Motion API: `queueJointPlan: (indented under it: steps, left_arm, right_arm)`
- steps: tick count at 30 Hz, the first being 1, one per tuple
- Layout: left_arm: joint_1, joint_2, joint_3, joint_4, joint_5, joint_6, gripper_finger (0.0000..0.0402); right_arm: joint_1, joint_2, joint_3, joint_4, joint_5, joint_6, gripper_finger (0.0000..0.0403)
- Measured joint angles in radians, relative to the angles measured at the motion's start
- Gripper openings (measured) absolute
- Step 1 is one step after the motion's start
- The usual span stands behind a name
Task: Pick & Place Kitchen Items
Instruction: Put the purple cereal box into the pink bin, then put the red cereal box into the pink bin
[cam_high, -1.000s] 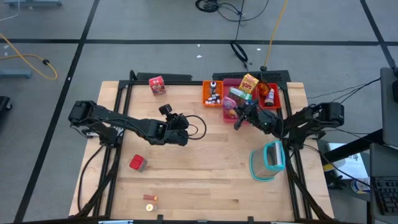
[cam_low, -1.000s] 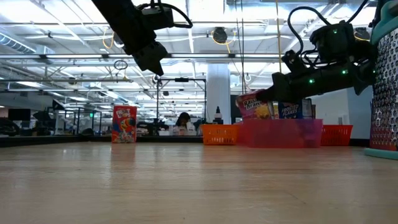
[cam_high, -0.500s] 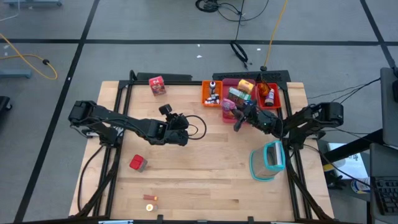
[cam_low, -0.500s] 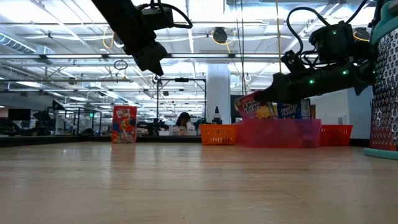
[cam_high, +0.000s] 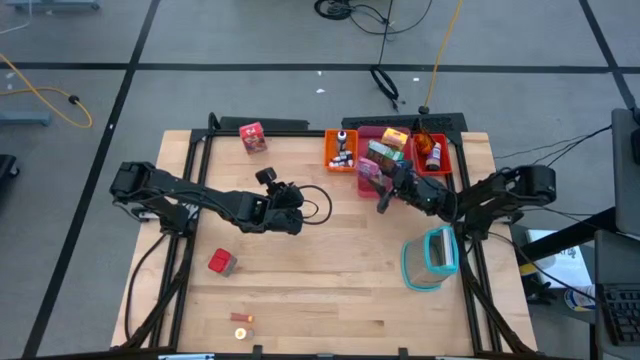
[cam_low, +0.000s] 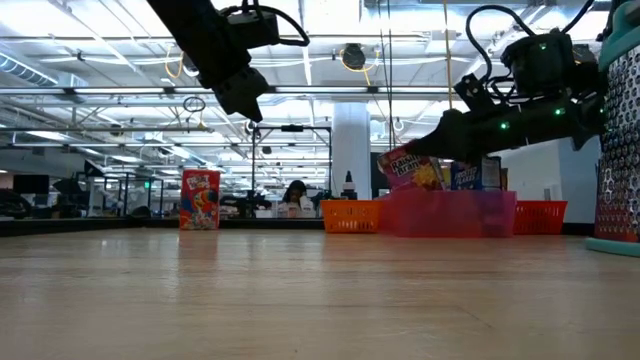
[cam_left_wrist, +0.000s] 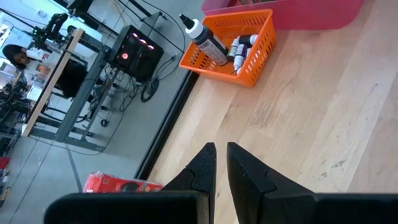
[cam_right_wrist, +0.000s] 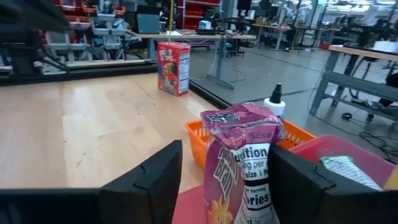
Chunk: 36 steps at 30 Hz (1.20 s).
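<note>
Two pincer fingers (cam_right_wrist: 152, 180) flanking purple carton (cam_right_wrist: 239, 165), pink tray (cam_high: 372, 188) edge

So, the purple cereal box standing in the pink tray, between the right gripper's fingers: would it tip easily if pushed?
Probably yes. The purple cereal box stands upright, tall and narrow, so a push near its top would likely tip it. It looks like thin printed carton, so probably light. The open right gripper flanks it in the pink tray.

Purple carton (cam_right_wrist: 239, 165) upright in pink tray; red cube (cam_high: 221, 262), red carton (cam_high: 252, 136) on table.
</note>
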Motion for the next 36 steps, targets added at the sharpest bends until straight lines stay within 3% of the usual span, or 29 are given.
queueJointPlan:
  steps: [7, 22, 36]
  left_arm:
    - [0.000, 0.000, 0.000, -0.002, 0.000, 0.000, 0.0042]
    - [0.000, 0.000, 0.000, -0.002, 0.000, -0.001, 0.0042]
    - [0.031, 0.000, 0.000, -0.034, -0.042, 0.000, 0.0042]
  right_arm:
    - [0.017, -0.043, 0.000, -0.097, 0.000, -0.003, 0.0218]
    - [0.016, -0.044, 0.000, -0.090, 0.003, -0.032, 0.0263]
    - [0.017, -0.177, 0.000, -0.072, 0.002, -0.079, 0.0262]
